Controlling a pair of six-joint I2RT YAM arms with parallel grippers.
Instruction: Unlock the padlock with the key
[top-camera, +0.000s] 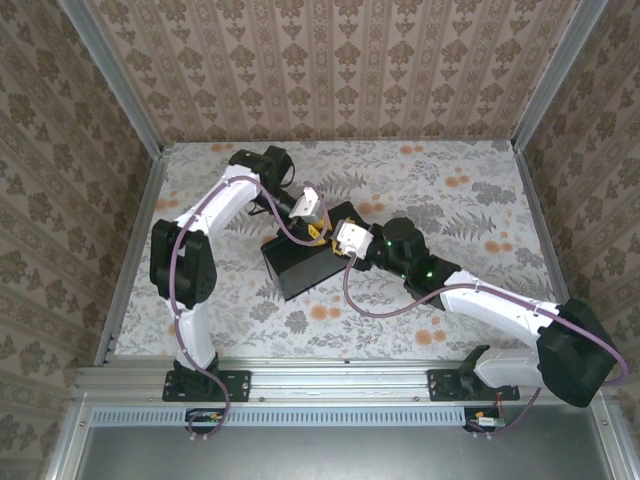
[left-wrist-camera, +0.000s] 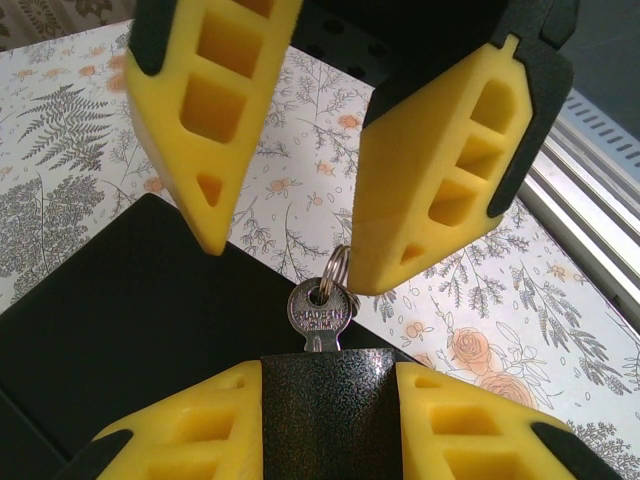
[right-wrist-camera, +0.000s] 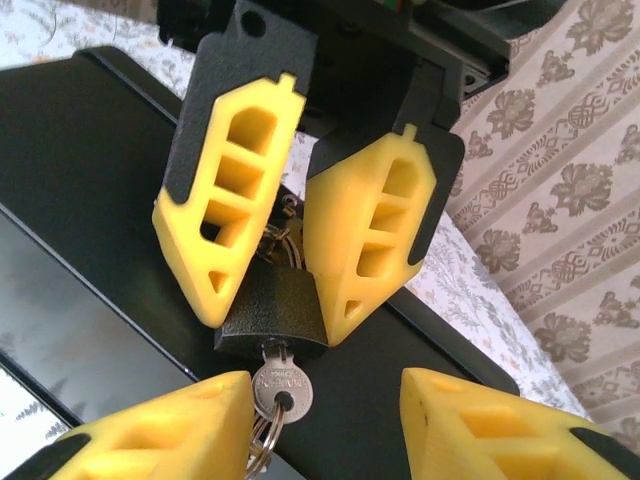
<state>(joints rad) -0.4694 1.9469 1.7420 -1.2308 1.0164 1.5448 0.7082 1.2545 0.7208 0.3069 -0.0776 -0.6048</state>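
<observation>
Left gripper (right-wrist-camera: 275, 320): pinching the padlock (left-wrist-camera: 325, 410) by its dark speckled body, one finger on each flank, held above the lid of the black box (top-camera: 300, 268).

Right gripper (left-wrist-camera: 295, 265): spread and holding nothing. Its fingertips stand either side of the key (left-wrist-camera: 318, 315), and one of them is touching or just beside the key ring (left-wrist-camera: 336, 268).

Key: blade seated in the keyway at the padlock's base, with bow and ring projecting. It sits near the corner of the box, over the patterned bench (left-wrist-camera: 480, 330).

Progress, as judged:
- Done: padlock secured, key inserted.
- Remaining: close the right gripper on the bow, turn it, and free the shackle.
- The shackle sits between the left gripper's fingers, so it cannot be told whether it is latched.
- With the key in and no gripper on it, the turn appears not yet made.
</observation>
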